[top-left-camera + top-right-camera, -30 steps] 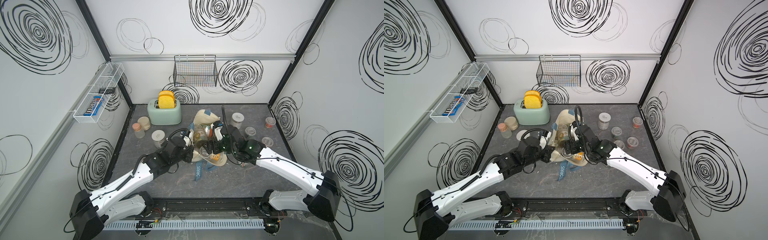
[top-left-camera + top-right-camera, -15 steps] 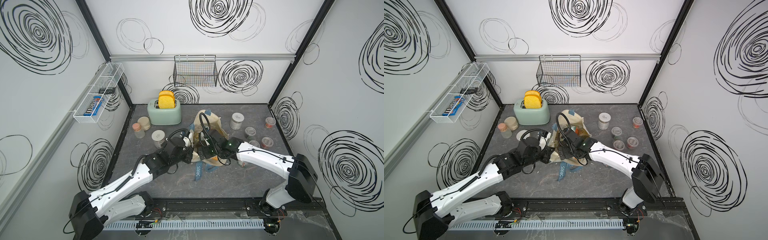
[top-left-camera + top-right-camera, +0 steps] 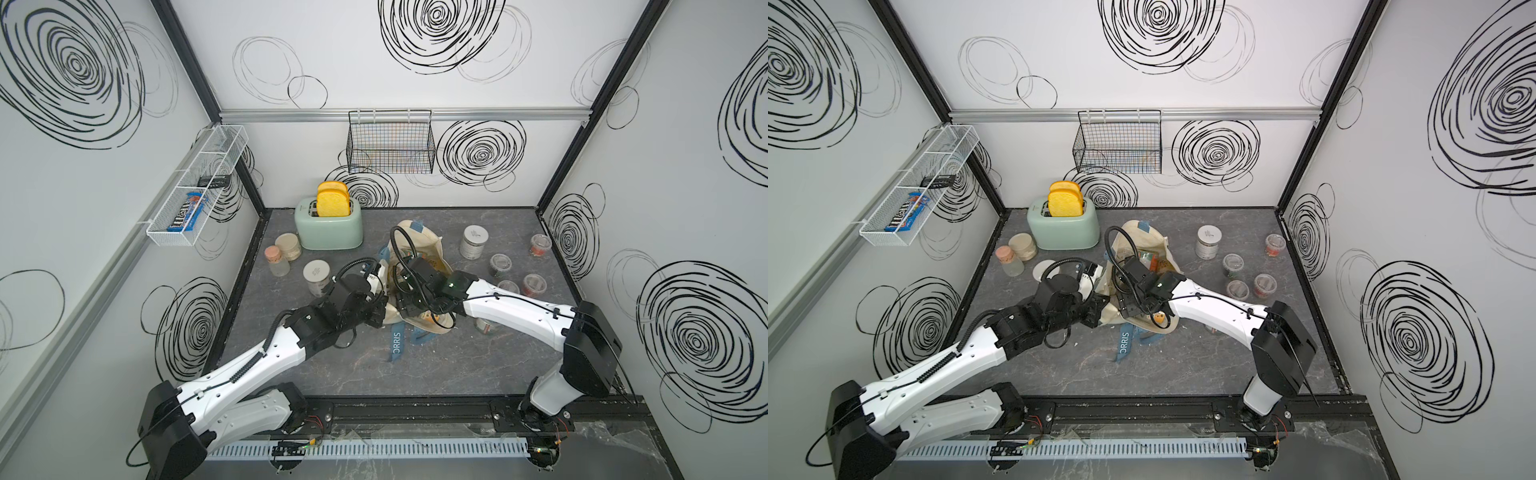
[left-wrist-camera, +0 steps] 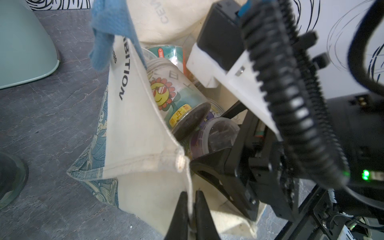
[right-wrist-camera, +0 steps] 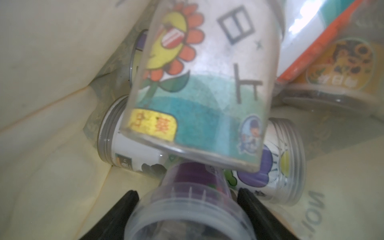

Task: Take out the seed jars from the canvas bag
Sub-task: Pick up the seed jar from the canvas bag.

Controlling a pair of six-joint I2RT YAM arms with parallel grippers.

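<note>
White walls scrawled with black swirls enclose a dark grey marbled tabletop [image 3: 332, 365]. Near its middle slumps the cream canvas bag [image 3: 422, 243] with blue-grey strap handles, its mouth lifted open and one lettered strap [image 3: 397, 343] trailing toward the front edge. At the back, just left of the bag, stands a mint-green toaster [image 3: 328, 232] with two yellow toast slices [image 3: 332, 199] upright in its slots. A black wire basket [image 3: 390, 149] hangs on the rear wall. A white wire shelf [image 3: 195, 195] on the left wall carries a blue candy packet [image 3: 185, 214] and a small black item too small to make out. The left gripper [image 4: 191, 192] is closed tight, pinching the bag's rim seam between its black fingers. The right gripper [image 5: 187, 193] reaches down inside the bag. Its fingers [image 5: 126, 207] stand part-way apart on either side of a small clear purple-labelled jar [image 5: 182, 218], and whether they press it cannot be told. Resting tilted on that jar is a clear sunflower-cartoon jar [image 5: 197, 83], and beneath and beside them more labelled jars lie on their sides, among them a grey-necked jar [image 5: 116, 143]. Out on the table to the right of the bag stand a silver-white-lidded jar [image 3: 473, 241] and four small clear tubs, such as a red-filled tub [image 3: 540, 245]. On the left are a white-lidded jar [image 3: 316, 274], a frosted tan-topped jar [image 3: 288, 246] and a frosted pink-topped jar [image 3: 274, 259].
</note>
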